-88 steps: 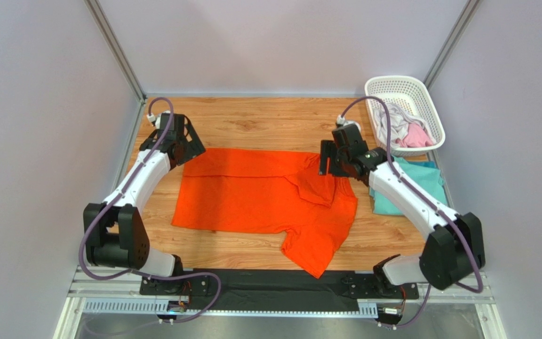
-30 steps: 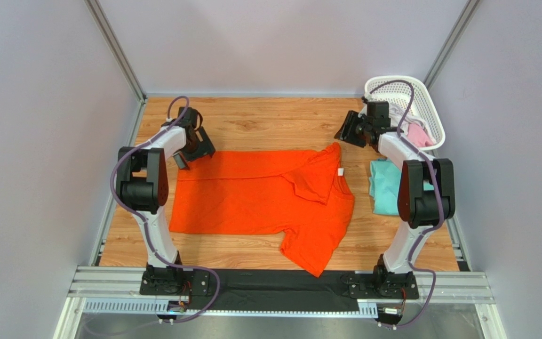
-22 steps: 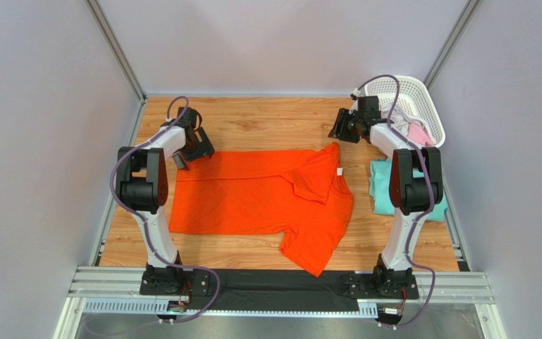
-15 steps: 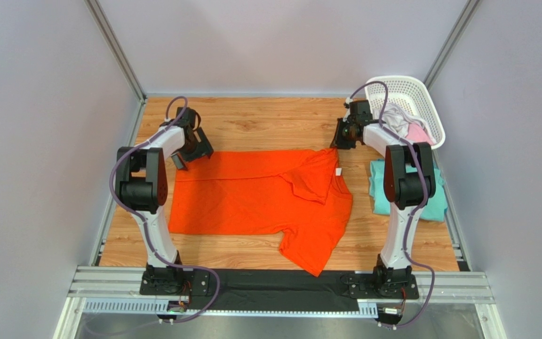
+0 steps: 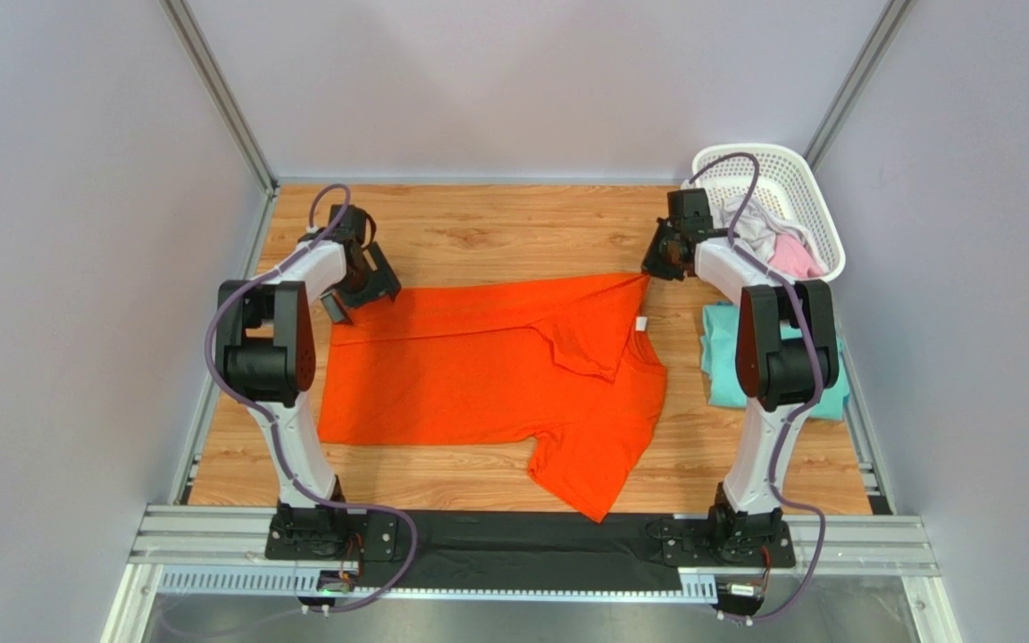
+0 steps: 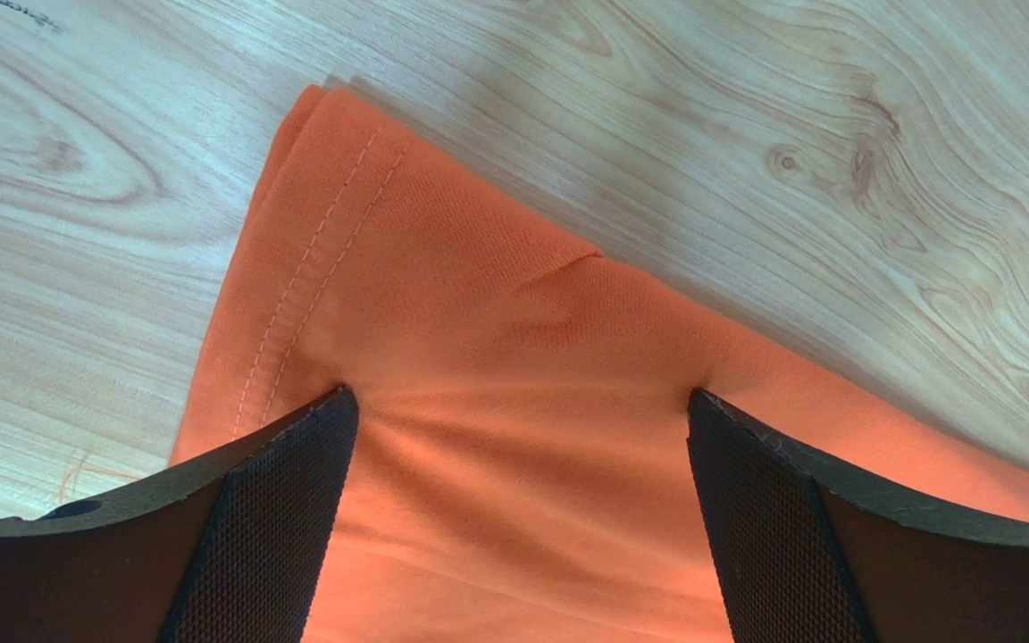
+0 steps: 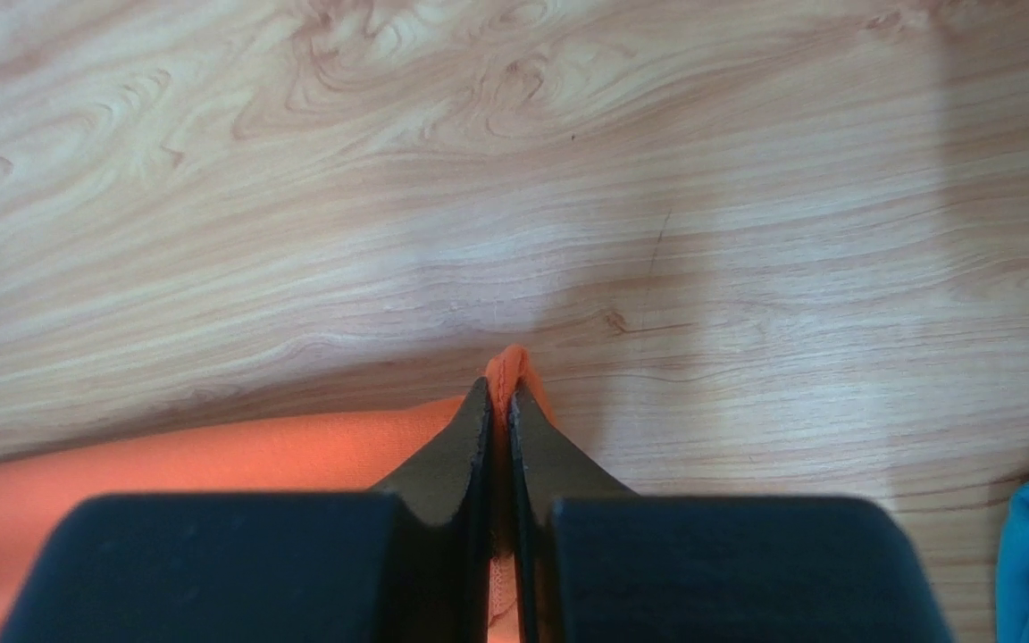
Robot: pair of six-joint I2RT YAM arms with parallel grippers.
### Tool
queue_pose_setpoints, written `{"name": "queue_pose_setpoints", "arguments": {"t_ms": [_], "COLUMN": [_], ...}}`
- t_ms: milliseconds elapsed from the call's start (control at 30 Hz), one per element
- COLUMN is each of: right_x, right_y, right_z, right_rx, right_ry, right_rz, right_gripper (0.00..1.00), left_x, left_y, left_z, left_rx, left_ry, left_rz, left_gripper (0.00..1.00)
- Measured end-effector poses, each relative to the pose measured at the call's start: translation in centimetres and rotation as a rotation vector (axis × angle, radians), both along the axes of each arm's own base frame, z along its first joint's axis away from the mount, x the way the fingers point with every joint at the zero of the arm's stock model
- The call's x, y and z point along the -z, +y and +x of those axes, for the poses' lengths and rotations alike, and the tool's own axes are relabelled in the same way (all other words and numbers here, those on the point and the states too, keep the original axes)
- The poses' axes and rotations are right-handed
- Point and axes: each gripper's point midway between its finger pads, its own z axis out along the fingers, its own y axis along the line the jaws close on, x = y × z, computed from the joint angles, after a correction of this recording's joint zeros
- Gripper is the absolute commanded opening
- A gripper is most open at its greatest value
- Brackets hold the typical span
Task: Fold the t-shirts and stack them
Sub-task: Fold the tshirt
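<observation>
A bright orange t-shirt (image 5: 480,375) lies spread on the wooden table, its right side folded over and a sleeve trailing toward the near edge. My left gripper (image 5: 346,288) stands open over the shirt's far left corner (image 6: 480,322), its fingers (image 6: 278,523) pressing down on the cloth on either side. My right gripper (image 5: 650,264) is shut on the far right corner, and a pinch of orange hem (image 7: 513,365) pokes out past its tips (image 7: 503,391). A folded teal t-shirt (image 5: 716,351) lies to the right, partly under the right arm.
A white lattice basket (image 5: 802,168) stands at the back right corner with a grey-white t-shirt (image 5: 754,225) and a pink one (image 5: 791,257) inside. Bare wood (image 5: 507,235) runs along the back edge. Grey walls close in the table's sides.
My right gripper came in from over the shirt's right side, dropped onto the orange shirt's far right corner and shut on it. That corner is now drawn out flatter. The left gripper stayed open and came down onto the far left corner.
</observation>
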Motion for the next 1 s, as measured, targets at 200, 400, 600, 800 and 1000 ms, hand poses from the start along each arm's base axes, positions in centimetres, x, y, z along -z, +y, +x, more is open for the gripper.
{"name": "queue_pose_setpoints", "arguments": {"t_ms": [200,400,600,800,1000], "right_x": [-0.4,-0.5,-5.5,-13.9,-11.9], "right_y": [-0.1,0.2,0.5,3.8,12.2], "right_z": [0.4,1.2,0.6,-4.7,-10.9], "right_rx": [0.017,-0.019,-0.089,-0.235,-0.504], "right_ry": [-0.020,-0.013,-0.075,-0.242,-0.206], "right_rz": [-0.002,-0.005,-0.014,-0.007,0.018], "right_gripper": [0.16,0.56,1.00,1.00,1.00], "left_x": [0.0,-0.3,-3.4,-12.5,-12.9], "left_y": [0.0,-0.1,0.0,0.0,-0.4], "left_z": [0.0,0.0,0.0,-0.5,-7.3], "left_rx": [0.001,0.003,0.013,0.025,0.018], "left_ry": [-0.004,-0.008,-0.041,-0.254,-0.297], "left_rz": [-0.002,-0.017,-0.019,-0.025,-0.053], "left_gripper": [1.00,1.00,1.00,1.00,1.00]}}
